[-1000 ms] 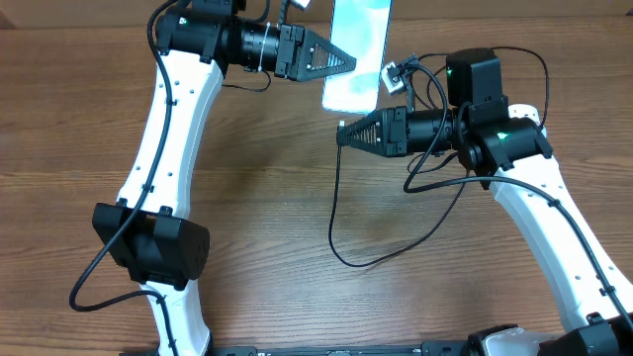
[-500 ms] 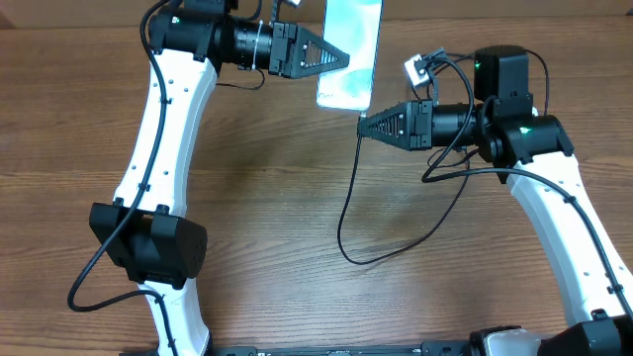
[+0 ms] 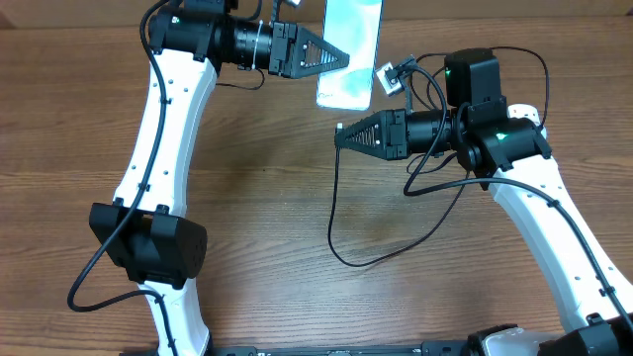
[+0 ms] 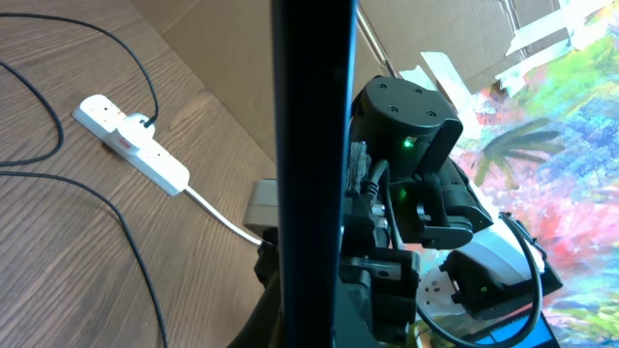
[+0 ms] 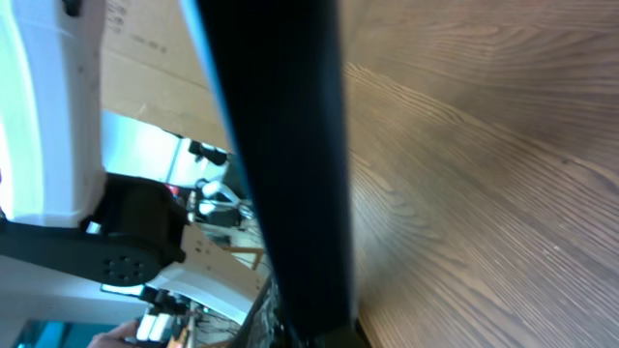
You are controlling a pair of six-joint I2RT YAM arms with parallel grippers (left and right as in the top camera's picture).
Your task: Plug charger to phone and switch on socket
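Overhead, the left hand is pinching the near long edge of the light blue-teal rectangular phone. The phone's far end is running off the top of the frame, and no lettering is readable on it. The right hand is clenching the tip of the thin black charger just below the phone, apart from it. The connector itself is too small to make out. The cable is hanging down and looping across the brown wooden surface.

In the left wrist view, a dark upright bar is blocking the middle, so the grip itself is not showing. Beyond it, the white oblong socket is lying on the surface with a white plug sitting in it, and its thick white cord is disappearing behind the bar. The switch position is too small to tell.

In the right wrist view, a blurred dark band is covering the centre, hiding the fingertips and the charger.
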